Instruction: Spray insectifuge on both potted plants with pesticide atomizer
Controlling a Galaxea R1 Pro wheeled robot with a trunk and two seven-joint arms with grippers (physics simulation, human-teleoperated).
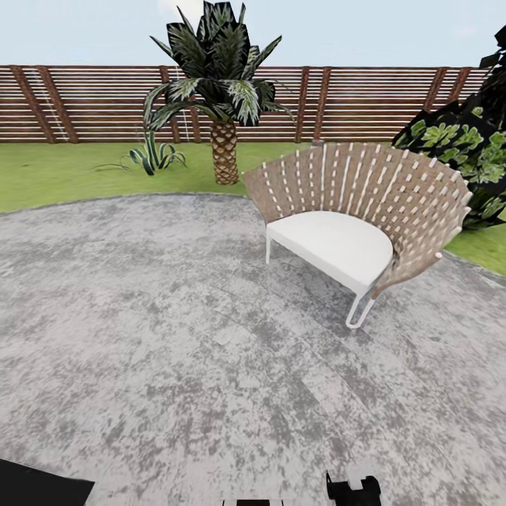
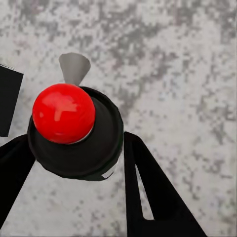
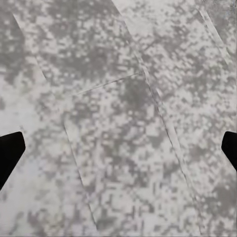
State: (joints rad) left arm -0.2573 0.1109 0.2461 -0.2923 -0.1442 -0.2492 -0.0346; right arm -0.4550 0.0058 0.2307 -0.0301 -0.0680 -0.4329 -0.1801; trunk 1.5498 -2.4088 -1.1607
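Note:
In the left wrist view the pesticide atomizer (image 2: 63,112) is seen from above: a round red top on a dark body, with a pale grey nozzle (image 2: 74,66) sticking out. My left gripper (image 2: 74,150) is shut on its dark body, one black finger (image 2: 148,187) on each side. Below it lies mottled grey paving. My right gripper (image 3: 121,148) is open over bare paving, its black fingertips (image 3: 10,150) far apart with nothing between them. The garden's round grey patio (image 1: 176,337) spreads ahead in the head view. No grey-potted plant is in view.
A wicker seat (image 1: 365,204) with a white cushion stands ahead to the right. Behind it are lawn (image 1: 63,176), a palm (image 1: 223,105), a low spiky green plant (image 1: 156,156) showing no pot, a leafy bush (image 1: 467,147) and a wooden fence (image 1: 91,102).

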